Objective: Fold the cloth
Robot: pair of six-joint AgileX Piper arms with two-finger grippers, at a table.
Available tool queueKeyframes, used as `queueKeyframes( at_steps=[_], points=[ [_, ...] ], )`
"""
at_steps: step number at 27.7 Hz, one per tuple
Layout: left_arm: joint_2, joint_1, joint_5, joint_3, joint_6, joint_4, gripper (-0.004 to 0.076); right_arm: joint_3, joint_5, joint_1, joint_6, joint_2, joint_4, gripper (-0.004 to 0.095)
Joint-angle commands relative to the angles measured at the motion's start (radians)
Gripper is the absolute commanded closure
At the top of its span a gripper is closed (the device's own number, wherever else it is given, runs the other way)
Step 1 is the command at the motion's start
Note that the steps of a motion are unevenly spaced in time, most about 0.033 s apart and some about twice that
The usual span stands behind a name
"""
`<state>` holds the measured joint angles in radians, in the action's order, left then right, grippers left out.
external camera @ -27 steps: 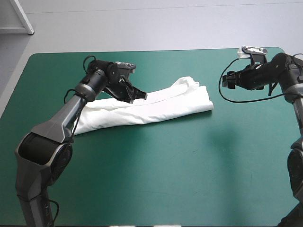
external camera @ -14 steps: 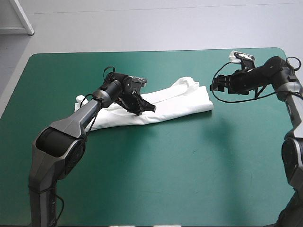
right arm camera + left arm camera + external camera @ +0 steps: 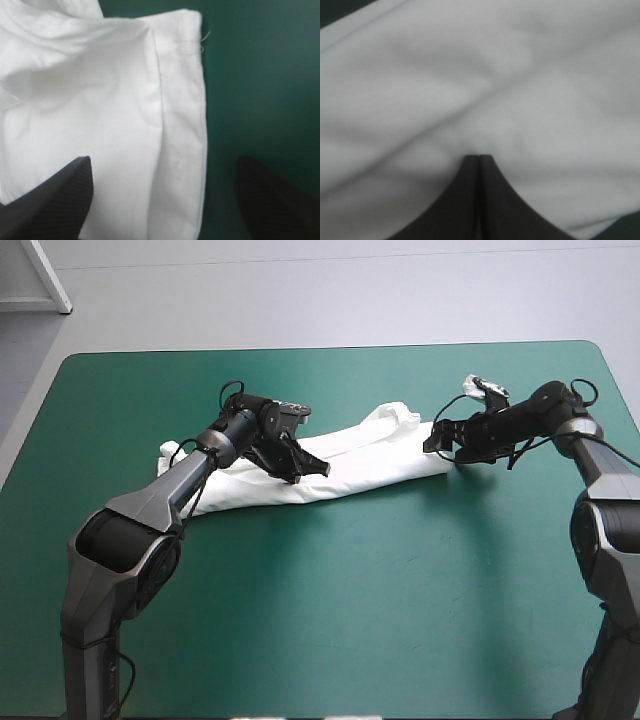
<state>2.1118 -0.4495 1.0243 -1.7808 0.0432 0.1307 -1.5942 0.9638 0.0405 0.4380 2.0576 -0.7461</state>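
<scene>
At centre frame, left jaws rested shut and empty against the long white folded T-shirt (image 3: 370,465); right jaws stood wide astride its right end.

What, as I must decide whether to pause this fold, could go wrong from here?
1. The open right gripper straddles the end hem of the white short-sleeved T-shirt, partly over stacked layers and partly over the teal-green table cover. Shutting there may catch only some of the layers.
2. The left gripper is shut on nothing, resting against the T-shirt mid-length, so lifting could leave the long strip lying there rather than fold it cleanly.
</scene>
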Motion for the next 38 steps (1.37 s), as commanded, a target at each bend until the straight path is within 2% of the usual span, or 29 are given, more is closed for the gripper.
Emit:
queueKeyframes(
  at_steps=[1, 3, 6, 14, 22, 28, 32, 38],
  points=[
    [-0.032, -0.012, -0.013, -0.016, 0.014, 0.025, 0.0732, -0.023, -0.003, -0.039, 0.017, -0.027, -0.047, 0.0172],
    [-0.032, -0.012, -0.013, -0.016, 0.014, 0.025, 0.0732, -0.023, -0.011, -0.062, 0.017, -0.011, -0.044, 0.0194],
    [-0.032, -0.012, -0.013, -0.016, 0.014, 0.023, 0.0732, -0.023, -0.028, -0.092, 0.017, -0.004, -0.041, 0.0314],
    [-0.032, -0.012, -0.014, -0.016, 0.016, 0.014, 0.0732, -0.032, -0.061, -0.12, 0.052, -0.007, -0.045, 0.0929],
    [-0.032, -0.012, -0.018, -0.016, 0.016, 0.014, 0.0732, -0.105, -0.023, -0.12, 0.052, -0.097, -0.076, 0.0926],
    [-0.032, -0.012, -0.016, -0.016, 0.016, 0.048, 0.0732, -0.23, 0.07, -0.131, 0.052, -0.158, -0.19, 0.0926],
    [-0.032, -0.012, -0.016, -0.016, 0.007, 0.105, 0.0732, -0.353, 0.115, -0.183, 0.013, -0.162, -0.204, 0.0926],
    [-0.032, -0.012, -0.018, -0.016, 0.005, 0.108, 0.0732, -0.493, 0.118, -0.27, -0.04, -0.162, -0.186, 0.0926]
  ],
)
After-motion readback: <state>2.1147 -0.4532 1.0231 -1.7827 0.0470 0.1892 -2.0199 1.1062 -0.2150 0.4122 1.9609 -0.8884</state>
